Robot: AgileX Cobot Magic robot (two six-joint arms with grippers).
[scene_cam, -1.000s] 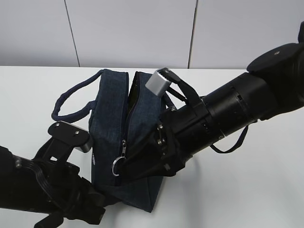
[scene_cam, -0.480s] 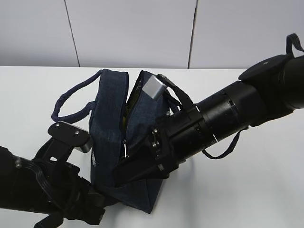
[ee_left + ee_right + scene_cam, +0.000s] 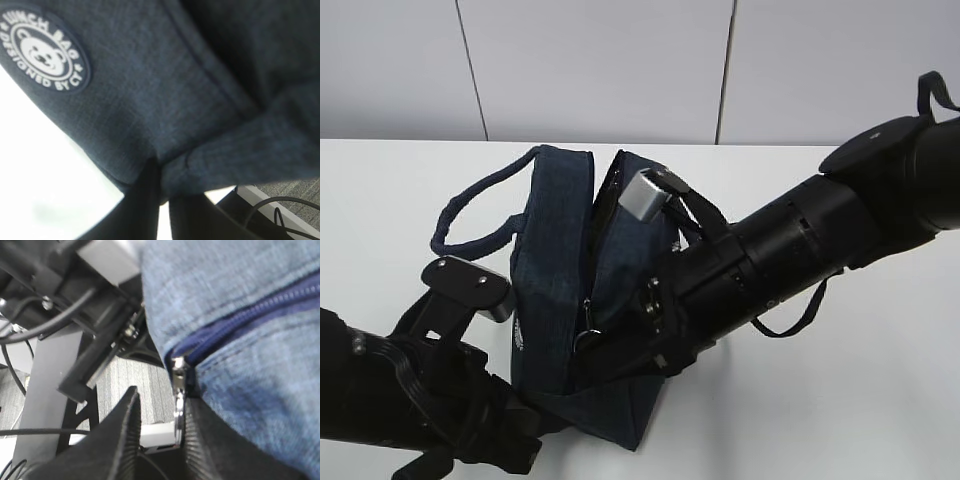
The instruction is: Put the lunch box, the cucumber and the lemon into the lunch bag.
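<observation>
The navy lunch bag stands on the white table with its top zipper partly open. My left gripper is shut on the bag's lower front corner; the left wrist view shows its fingers pinching the fabric below the round white logo. My right gripper is at the bag's front end. In the right wrist view it is open, with the metal zipper pull between the jaws against the right finger. The lunch box, cucumber and lemon are out of view.
One loop handle lies on the table left of the bag. The other handle is hidden behind my right arm. A white wall stands behind the table's far edge.
My right gripper has moved down along the bag's front end, and the bag's right half has leaned a little. The left arm has not moved.
</observation>
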